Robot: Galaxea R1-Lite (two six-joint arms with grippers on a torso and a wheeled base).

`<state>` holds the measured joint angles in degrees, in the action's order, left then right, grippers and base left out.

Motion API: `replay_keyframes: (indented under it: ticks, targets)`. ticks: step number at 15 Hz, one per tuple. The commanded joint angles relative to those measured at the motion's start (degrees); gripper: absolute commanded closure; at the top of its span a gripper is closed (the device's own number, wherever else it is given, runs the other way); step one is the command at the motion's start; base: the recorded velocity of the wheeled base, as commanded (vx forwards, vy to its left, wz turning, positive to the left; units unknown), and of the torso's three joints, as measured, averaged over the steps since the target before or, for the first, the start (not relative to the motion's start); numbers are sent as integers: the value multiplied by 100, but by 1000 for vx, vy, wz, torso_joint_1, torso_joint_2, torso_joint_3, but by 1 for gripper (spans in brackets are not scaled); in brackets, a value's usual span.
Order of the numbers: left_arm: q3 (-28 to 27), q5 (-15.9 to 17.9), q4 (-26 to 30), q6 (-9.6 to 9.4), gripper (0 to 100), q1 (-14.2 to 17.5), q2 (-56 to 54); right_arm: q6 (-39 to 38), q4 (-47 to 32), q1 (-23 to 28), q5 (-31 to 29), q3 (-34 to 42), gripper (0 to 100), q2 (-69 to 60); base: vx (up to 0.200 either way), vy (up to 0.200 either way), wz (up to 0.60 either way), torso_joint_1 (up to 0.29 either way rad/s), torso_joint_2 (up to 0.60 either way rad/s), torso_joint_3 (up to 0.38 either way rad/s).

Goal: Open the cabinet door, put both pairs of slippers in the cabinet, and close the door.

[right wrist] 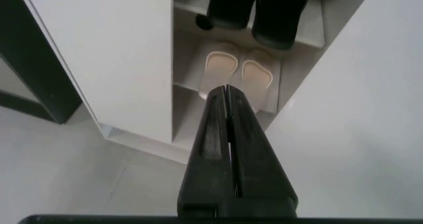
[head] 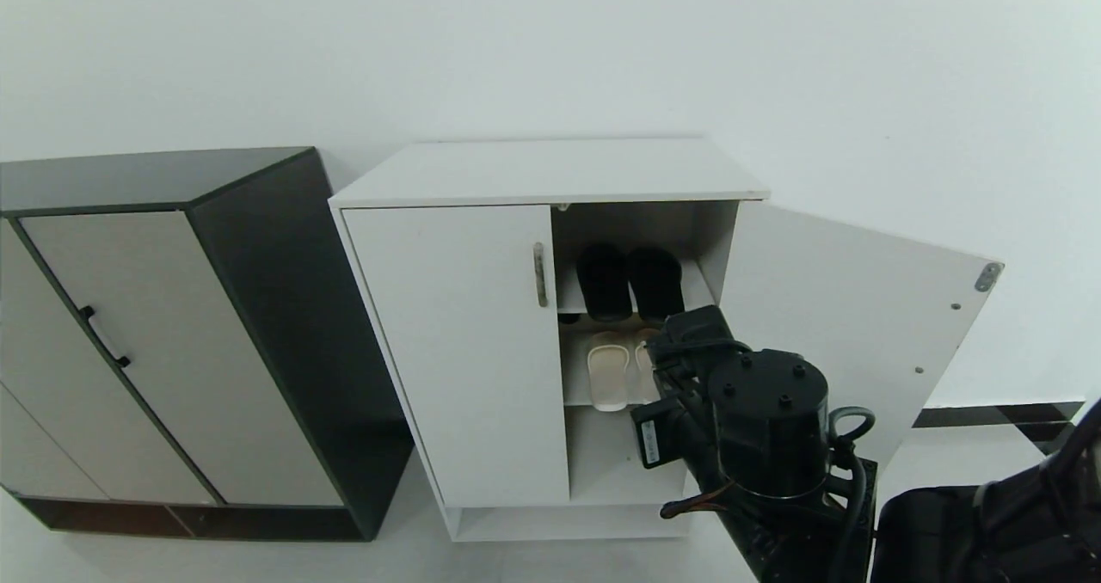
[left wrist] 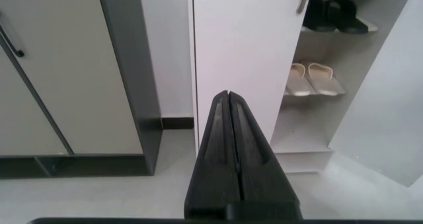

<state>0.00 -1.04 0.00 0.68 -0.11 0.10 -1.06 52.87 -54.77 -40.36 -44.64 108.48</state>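
Got black rubber slippers (head: 630, 280), cream rubber slippers (head: 609, 366) inside white wooden cabinet (head: 550, 170). Just gotta shut the open white door (head: 851, 325). Working with right pincer, left pincer clamped together, empty.

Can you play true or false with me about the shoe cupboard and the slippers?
1. The black slippers sit on the shelf above the cream slippers. True.
2. The right door of the white cabinet is closed. False: it stands wide open.
3. The right tool is holding a slipper. False: it is shut on nothing, in front of the open side.
4. The left door is closed. True.
5. The dark cabinet stands on the white cabinet's right. False: it stands on its left.
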Motion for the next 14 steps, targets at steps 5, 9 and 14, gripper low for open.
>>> replay_keyframes:
  ticks: [5, 9, 14]
  targets:
    - [0, -2, 0, 2, 100, 2, -1, 9, 4, -7, 2, -115, 100, 6, 0, 0, 0, 176, -482, -310]
    - [0, 7, 0, -7, 100, 2, -1, 9, 13, -16, 152, -176, 100, 32, 0, 0, 0, 201, -513, -309]
    - [0, 7, 0, 2, 100, 2, 8, -8, 13, -16, 134, -45, 100, -73, 0, 0, 0, 231, -543, -317]
